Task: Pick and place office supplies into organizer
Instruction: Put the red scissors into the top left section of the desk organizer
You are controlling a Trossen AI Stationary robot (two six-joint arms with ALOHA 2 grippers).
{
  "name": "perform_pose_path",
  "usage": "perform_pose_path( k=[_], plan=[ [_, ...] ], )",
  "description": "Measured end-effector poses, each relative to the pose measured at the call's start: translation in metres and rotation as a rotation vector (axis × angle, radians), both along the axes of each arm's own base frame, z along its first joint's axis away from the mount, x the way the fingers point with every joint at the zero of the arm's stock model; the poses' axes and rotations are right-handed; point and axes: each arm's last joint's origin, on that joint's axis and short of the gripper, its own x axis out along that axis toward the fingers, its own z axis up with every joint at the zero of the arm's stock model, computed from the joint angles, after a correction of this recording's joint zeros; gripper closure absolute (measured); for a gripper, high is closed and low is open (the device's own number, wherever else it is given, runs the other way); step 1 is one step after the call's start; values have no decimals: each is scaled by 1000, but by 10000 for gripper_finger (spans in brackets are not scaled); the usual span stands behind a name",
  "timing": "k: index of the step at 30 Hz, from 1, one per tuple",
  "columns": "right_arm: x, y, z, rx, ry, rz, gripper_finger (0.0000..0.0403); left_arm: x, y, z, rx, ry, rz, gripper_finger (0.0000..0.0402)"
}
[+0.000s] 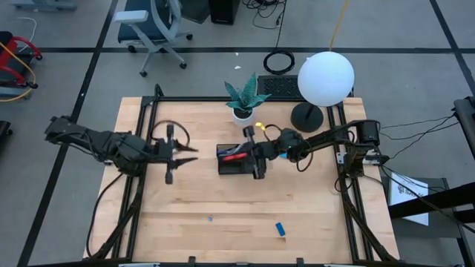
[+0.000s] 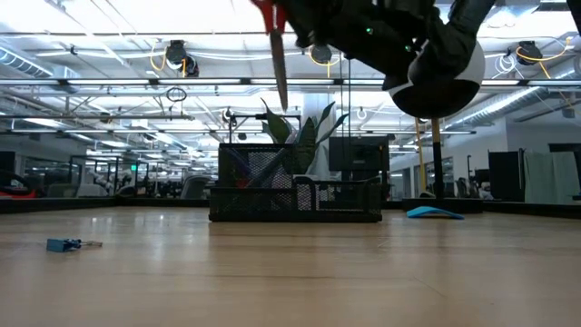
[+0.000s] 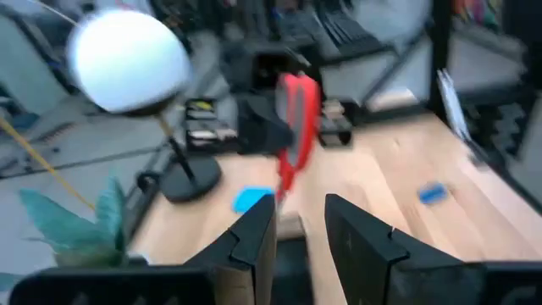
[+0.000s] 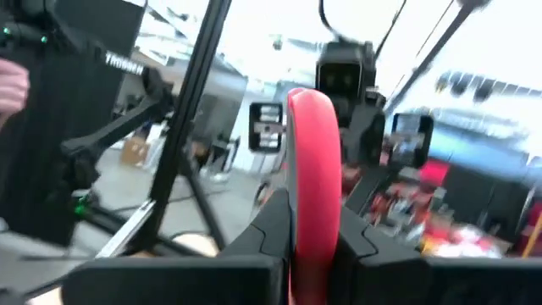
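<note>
The red-handled scissors (image 2: pixel 277 64) hang blade-down above the black mesh organizer (image 2: pixel 295 195), which stands mid-table (image 1: pixel 225 167). My right gripper (image 4: pixel 313 229) reaches in from the table's right, over the organizer, and is shut on the scissors (image 1: pixel 236 156). My left gripper (image 3: pixel 301 241) is open and hovers left of the organizer (image 1: pixel 185 153), touching nothing. A small blue block (image 1: pixel 280 228) lies near the table's near edge. A flat blue pad (image 2: pixel 436 213) lies right of the organizer. Pens do not show plainly. My right gripper pinches the scissors' red handle loop (image 4: pixel 312 152) between its two fingers (image 4: pixel 271 220). The fingers come roughly level from the table's right. The scissors are lifted clear and hang below the hold, with the blade (image 2: pixel 280 82) pointing down over the organizer.
A potted green plant (image 1: pixel 245 96) stands just beyond the organizer. A lamp with a white globe (image 1: pixel 325 78) and a black round base (image 1: pixel 306 116) stands at the far right. Bare wood lies toward the near edge. A tiny blue fleck (image 1: pixel 210 219) lies there too.
</note>
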Motion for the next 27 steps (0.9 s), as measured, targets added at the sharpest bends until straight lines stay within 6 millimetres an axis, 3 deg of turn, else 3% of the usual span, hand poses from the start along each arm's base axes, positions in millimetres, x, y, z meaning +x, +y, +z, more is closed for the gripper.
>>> perform_pose_path(
  k=[6,11,18,23,27],
  plan=[
    [2,-4,-3,-51,-28,-33,380,9,11,-26,-14,-116,-16,289],
    [12,-11,-17,-38,-1,-68,380,14,35,-47,-21,-242,94,289],
    [20,-30,-31,9,-9,-96,380,13,67,-52,-142,-299,91,289],
    [24,-42,-43,46,25,-111,380,12,76,-49,-206,-329,98,289],
    [29,-46,-55,70,61,-111,380,13,76,-58,-249,-241,64,289]
  ],
)
